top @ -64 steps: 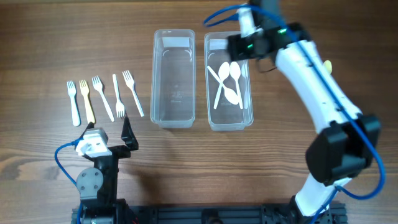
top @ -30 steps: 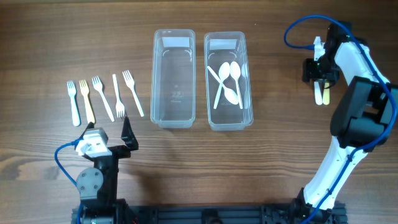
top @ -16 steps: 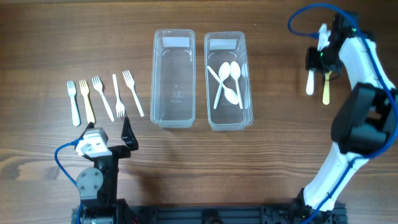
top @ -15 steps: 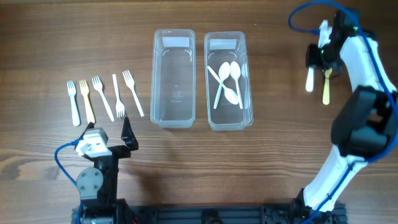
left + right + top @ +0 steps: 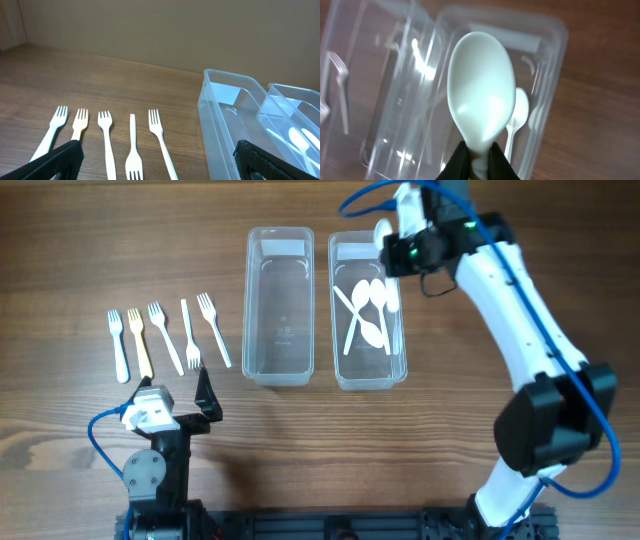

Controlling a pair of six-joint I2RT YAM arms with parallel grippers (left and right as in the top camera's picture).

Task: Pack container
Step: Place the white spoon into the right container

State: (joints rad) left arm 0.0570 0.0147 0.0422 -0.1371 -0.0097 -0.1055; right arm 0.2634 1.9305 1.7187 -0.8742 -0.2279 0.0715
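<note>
Two clear containers stand side by side. The left container (image 5: 279, 305) (image 5: 227, 125) is empty, and the right container (image 5: 340, 330) (image 5: 547, 85) has three white spoons (image 5: 367, 308) in it. Above the right container's far end my right gripper (image 5: 400, 248) (image 5: 476, 161) is shut on the neck of a white spoon (image 5: 384, 232) (image 5: 481, 90), bowl forward. Several forks (image 5: 165, 335) (image 5: 105, 137), one of them yellowish, lie in a row left of the containers. My left gripper (image 5: 178, 395) (image 5: 160, 162) stands open just in front of them, holding nothing.
The right arm (image 5: 510, 310) reaches in a long arc over the right half of the wooden table (image 5: 80, 240). A blue cable (image 5: 365, 195) loops above its wrist. The left arm's base (image 5: 155, 470) sits at the near edge.
The right arm has swung from the table's far right to over the right container, carrying the white spoon it shut on. The left arm has not moved.
</note>
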